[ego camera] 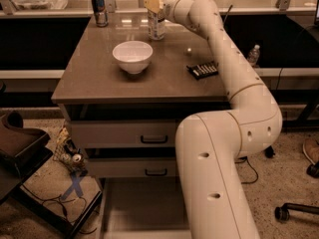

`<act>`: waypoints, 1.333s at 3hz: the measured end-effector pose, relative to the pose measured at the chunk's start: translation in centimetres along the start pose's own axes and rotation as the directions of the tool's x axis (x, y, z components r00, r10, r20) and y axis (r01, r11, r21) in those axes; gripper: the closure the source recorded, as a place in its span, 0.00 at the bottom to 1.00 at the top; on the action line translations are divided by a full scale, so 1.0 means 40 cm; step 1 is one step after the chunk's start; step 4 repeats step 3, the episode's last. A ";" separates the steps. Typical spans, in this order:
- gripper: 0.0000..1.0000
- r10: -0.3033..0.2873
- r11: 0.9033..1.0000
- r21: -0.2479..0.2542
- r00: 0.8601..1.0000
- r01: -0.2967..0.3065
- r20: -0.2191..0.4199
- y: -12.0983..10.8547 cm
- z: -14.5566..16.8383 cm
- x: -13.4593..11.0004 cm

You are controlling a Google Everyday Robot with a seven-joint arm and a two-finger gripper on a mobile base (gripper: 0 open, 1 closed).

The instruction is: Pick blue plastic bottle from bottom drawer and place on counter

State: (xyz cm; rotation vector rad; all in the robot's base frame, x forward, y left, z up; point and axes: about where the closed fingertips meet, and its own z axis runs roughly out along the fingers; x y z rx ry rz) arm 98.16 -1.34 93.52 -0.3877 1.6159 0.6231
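The big white arm (234, 83) reaches up and across the counter (94, 78); below it the bottom drawer (144, 208) stands pulled out, its grey floor showing; near the middle of the counter sits a white bowl (132, 55), with a black keypad (203, 70) off to its right; the blue plastic bottle (156, 23) stands upright by the far edge; a drink can (98, 8) stands at the far left corner; the claw (152, 5) is at the bottle's top, and whether it grips or hangs loose I cannot tell.

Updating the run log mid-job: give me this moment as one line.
small clear plastic bottle: upright on glossy grey-brown counter, far edge | claw: at bottle's upper part | wide grey bottom drawer: open
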 end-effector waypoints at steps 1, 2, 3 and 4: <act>0.15 0.000 1.000 0.000 1.000 0.000 0.000 0.000 0.000 -0.001; 0.00 0.001 1.000 -0.003 1.000 -0.001 -0.002 0.005 0.006 0.004; 0.00 0.001 1.000 -0.003 1.000 -0.001 -0.002 0.006 0.006 0.004; 0.00 0.001 1.000 -0.003 1.000 -0.001 -0.002 0.006 0.006 0.004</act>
